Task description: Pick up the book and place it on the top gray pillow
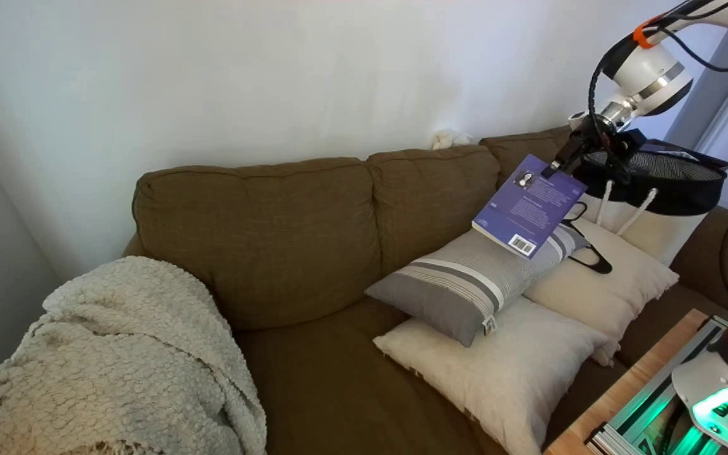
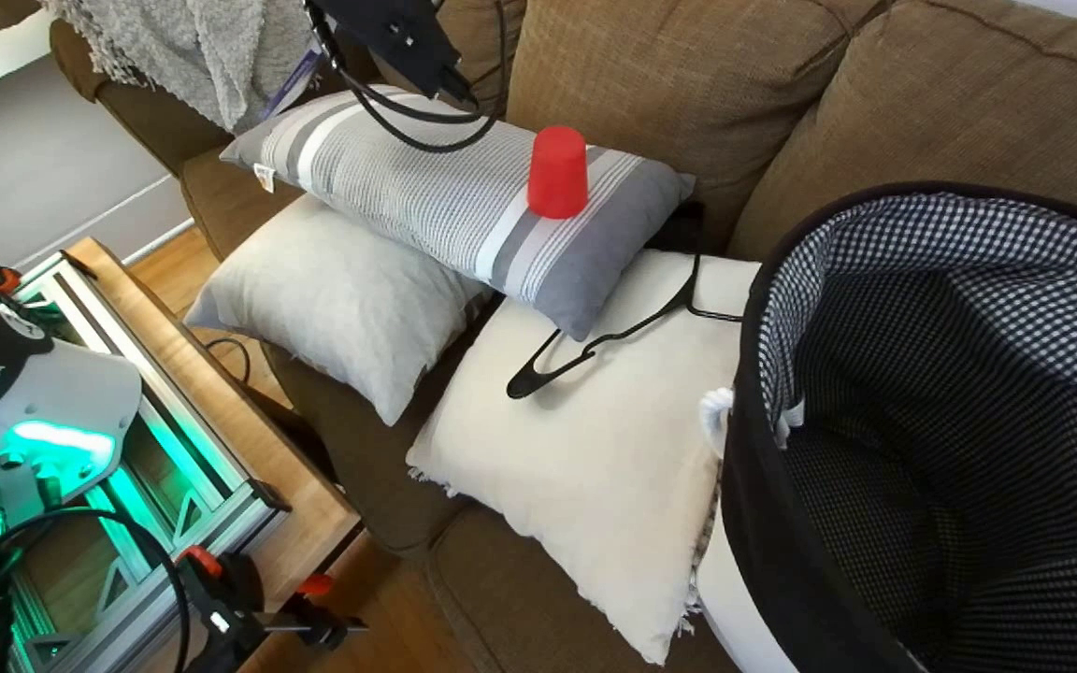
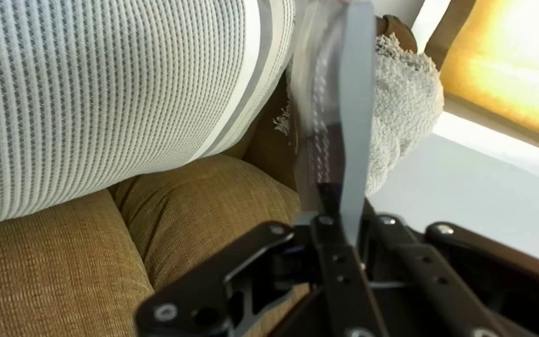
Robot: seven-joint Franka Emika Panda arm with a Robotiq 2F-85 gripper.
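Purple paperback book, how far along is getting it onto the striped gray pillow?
Done: the purple paperback book is grasped. In hand: the black gripper holds it tilted; whether it touches the striped gray pillow is unclear. Left, likely: laying it there and releasing.

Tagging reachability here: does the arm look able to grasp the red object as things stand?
Probably not: the gripper is shut on the book, so it would likely need to release that first. The red object stands uncovered on the top gray pillow.
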